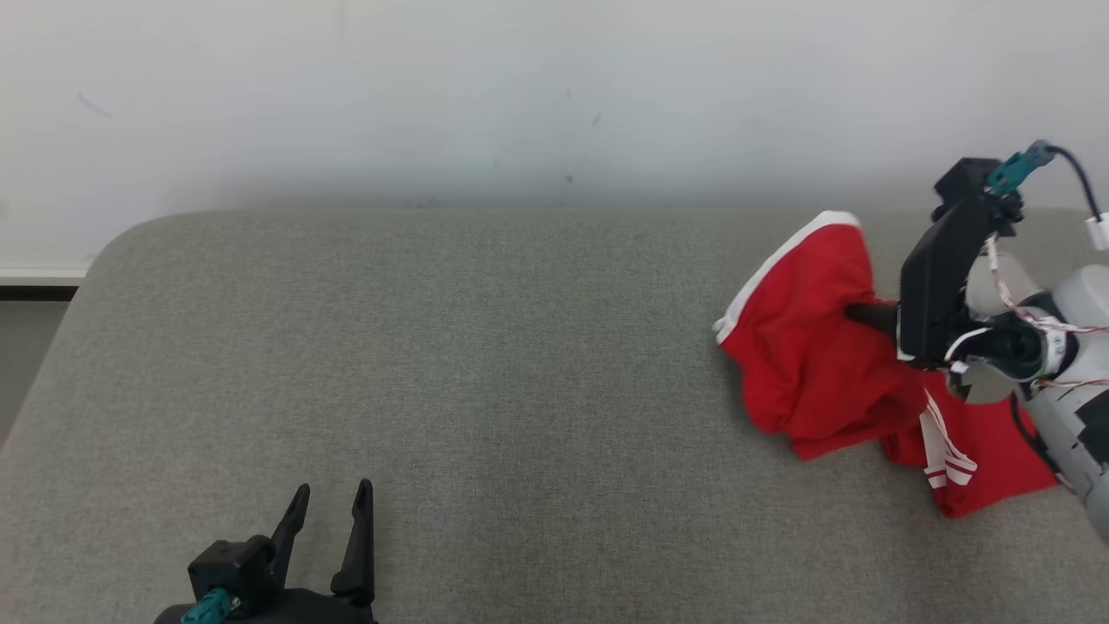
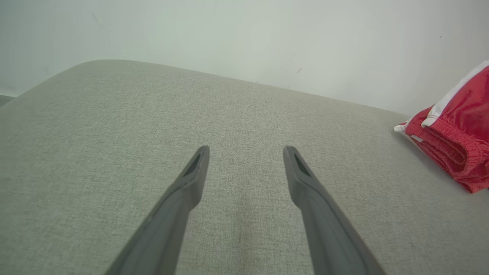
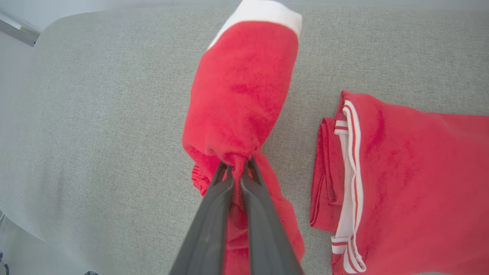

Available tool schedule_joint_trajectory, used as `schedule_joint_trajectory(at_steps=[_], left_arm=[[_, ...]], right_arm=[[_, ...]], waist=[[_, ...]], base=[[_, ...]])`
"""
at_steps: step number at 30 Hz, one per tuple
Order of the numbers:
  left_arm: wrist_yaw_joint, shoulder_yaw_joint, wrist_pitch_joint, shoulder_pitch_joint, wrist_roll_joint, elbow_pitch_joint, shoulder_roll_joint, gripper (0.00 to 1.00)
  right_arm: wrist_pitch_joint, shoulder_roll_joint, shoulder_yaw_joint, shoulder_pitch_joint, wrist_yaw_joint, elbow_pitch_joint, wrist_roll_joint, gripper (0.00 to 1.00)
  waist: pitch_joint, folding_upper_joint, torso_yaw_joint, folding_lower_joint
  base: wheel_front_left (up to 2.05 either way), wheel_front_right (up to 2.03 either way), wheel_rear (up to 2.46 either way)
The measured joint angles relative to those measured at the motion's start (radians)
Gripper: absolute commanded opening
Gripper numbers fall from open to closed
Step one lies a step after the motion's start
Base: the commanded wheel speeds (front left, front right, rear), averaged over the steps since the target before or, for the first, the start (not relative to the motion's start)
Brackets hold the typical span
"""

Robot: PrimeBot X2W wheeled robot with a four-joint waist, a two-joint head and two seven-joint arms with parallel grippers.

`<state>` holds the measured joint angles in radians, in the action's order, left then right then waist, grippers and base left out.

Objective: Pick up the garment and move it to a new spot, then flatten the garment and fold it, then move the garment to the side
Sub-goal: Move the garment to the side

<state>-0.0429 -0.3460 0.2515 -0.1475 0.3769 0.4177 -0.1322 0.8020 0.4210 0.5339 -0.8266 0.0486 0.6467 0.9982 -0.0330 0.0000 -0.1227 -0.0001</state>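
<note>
Pinching crumpled red garment [image 3: 240, 95], white hem and stripes, right tool [image 3: 237, 163], left tool [image 2: 246, 151] spread apart

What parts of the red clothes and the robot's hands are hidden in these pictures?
- Head view: the right arm covers part of the garment; cloth buries the fingertips of the right hand.
- Left wrist view: the right edge cuts the garment off.
- Right wrist view: the garment runs past the right and bottom edges, so its whole shape is unknown.
</note>
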Motion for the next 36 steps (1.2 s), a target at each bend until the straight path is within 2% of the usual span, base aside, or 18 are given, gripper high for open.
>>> schedule_joint_trajectory(at_steps=[8, 24, 36], left_arm=[[0.009, -0.007, 0.000, -0.004, -0.006, -0.006, -0.008, 1.00], [0.034, -0.032, 0.000, -0.053, -0.035, -0.021, -0.019, 1.00], [0.044, -0.053, 0.000, -0.064, -0.038, -0.018, -0.017, 1.00]], right_arm=[[0.031, 0.036, -0.012, -0.035, -0.023, 0.026, -0.005, 0.00], [0.041, 0.100, -0.011, -0.103, -0.028, 0.096, -0.049, 0.00], [0.007, 0.146, 0.007, -0.127, -0.028, 0.140, -0.105, 0.00]], waist=[[-0.023, 0.0001, 0.025, 0.0000], [-0.089, 0.0001, 0.050, 0.0001], [-0.109, 0.0000, 0.054, 0.0001]], base=[[0.00, 0.00, 0.00], [0.00, 0.00, 0.00], [0.00, 0.00, 0.00]])
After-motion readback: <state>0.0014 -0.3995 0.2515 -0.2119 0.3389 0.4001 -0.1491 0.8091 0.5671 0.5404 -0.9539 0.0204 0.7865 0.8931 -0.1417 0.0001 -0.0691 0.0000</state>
